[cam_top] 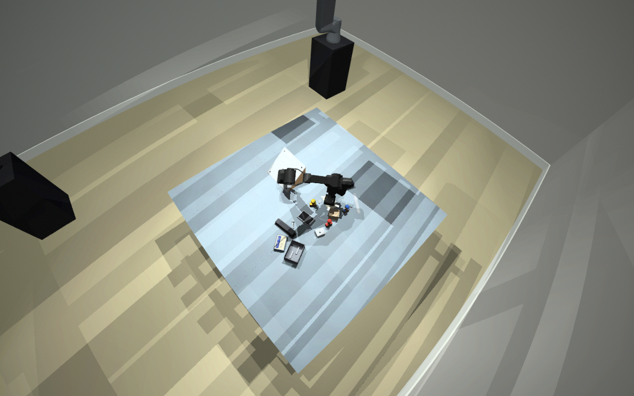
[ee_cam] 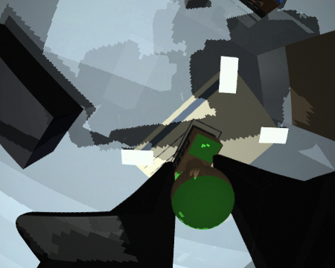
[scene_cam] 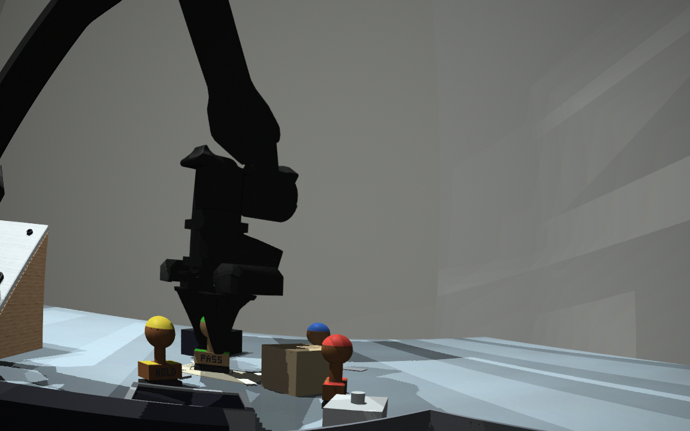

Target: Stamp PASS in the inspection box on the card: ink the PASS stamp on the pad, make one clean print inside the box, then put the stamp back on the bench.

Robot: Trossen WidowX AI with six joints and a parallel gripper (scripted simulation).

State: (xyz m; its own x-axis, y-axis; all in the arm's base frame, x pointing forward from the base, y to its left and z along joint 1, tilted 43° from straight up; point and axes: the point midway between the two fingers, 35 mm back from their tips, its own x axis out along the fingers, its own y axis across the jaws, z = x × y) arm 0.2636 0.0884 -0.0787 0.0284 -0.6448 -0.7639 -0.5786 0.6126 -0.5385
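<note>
My gripper (cam_top: pixel 329 202) (scene_cam: pixel 210 338) (ee_cam: pixel 193 164) points down and is shut on the neck of the PASS stamp (scene_cam: pixel 211 358) (ee_cam: pixel 202 202), which has a green-topped knob. The stamp is upright over the cream card (scene_cam: pixel 229 376) (ee_cam: pixel 254 112). Its base lies within the thin printed outline of the box (ee_cam: pixel 208 125) in the wrist view; part of the outline shows past its far end. I cannot tell whether its face touches the card. Its underside and any print are hidden. White tape pieces hold the card's corners. The dark ink pad (cam_top: pixel 305 218) (scene_cam: pixel 186 395) lies open nearer the exterior camera.
The yellow HOLD stamp (cam_top: pixel 312 202) (scene_cam: pixel 160 369), red stamp (cam_top: pixel 328 223) (scene_cam: pixel 336 351) and blue stamp (cam_top: pixel 346 207) (scene_cam: pixel 318 334) stand around. A cardboard block (scene_cam: pixel 287 369) (ee_cam: pixel 316 85) and black block (scene_cam: pixel 236 343) (ee_cam: pixel 30 97) flank the card. A white button box (scene_cam: pixel 355 411) is near the red stamp.
</note>
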